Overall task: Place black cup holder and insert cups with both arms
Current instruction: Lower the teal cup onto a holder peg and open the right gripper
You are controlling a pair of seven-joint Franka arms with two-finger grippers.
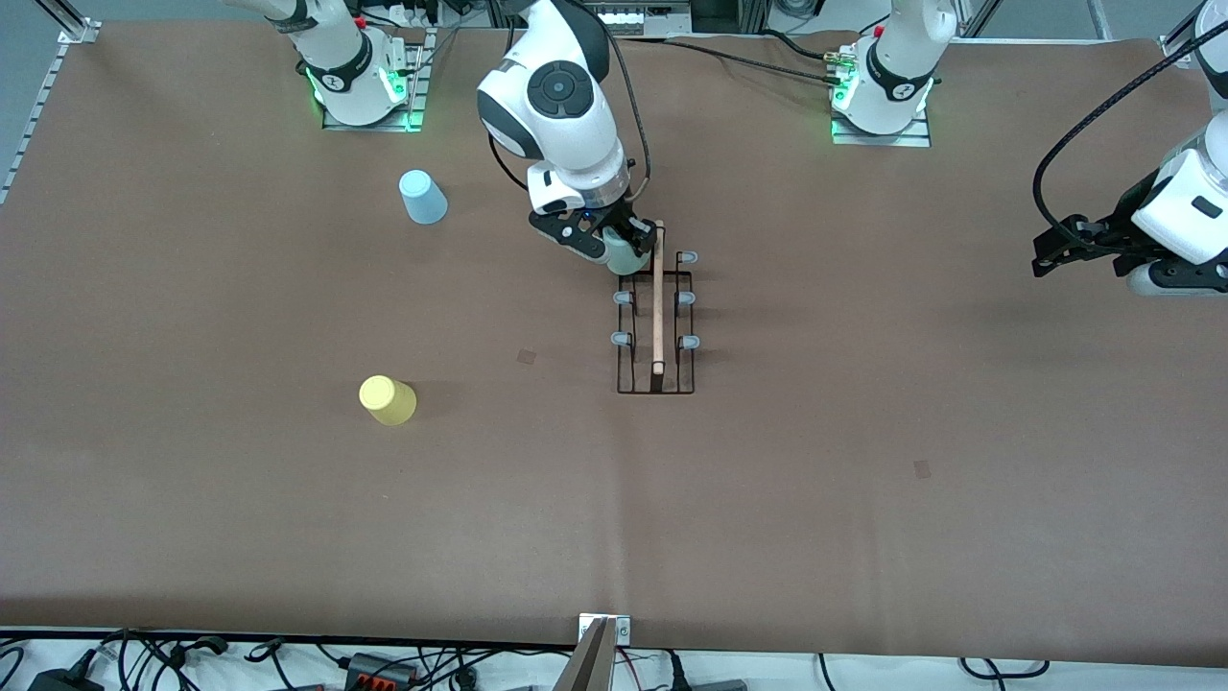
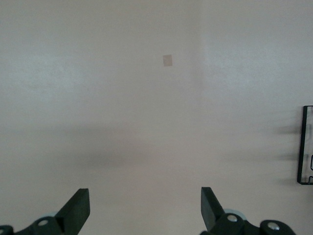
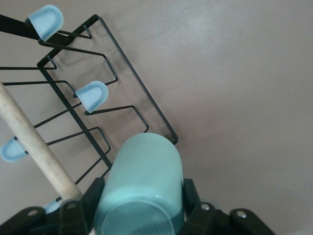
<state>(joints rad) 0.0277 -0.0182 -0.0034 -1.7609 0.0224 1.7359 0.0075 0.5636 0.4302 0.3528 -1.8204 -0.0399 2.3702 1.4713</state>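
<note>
The black cup holder stands upright near the middle of the brown desk, its light wooden rod handle running along its length between two rows of blue-tipped pegs. The right pincer hangs over the end of the rack closest to the robot bases, its fingers opening around a pale green cup lying tilted on its side. In the right wrist view that cup sits between the fingers, just beside the handle and above the wire frame, with bare pegs close around it.

Two cups rest upside down on the desk toward the right arm's end, well apart from the rack: a light blue cup close to the right arm's base and a yellow cup nearer the front camera.

The left pincer waits in the air over the left arm's end of the desk, its fingers spread wide with nothing between them; only a corner of the rack shows at the frame's edge there.
</note>
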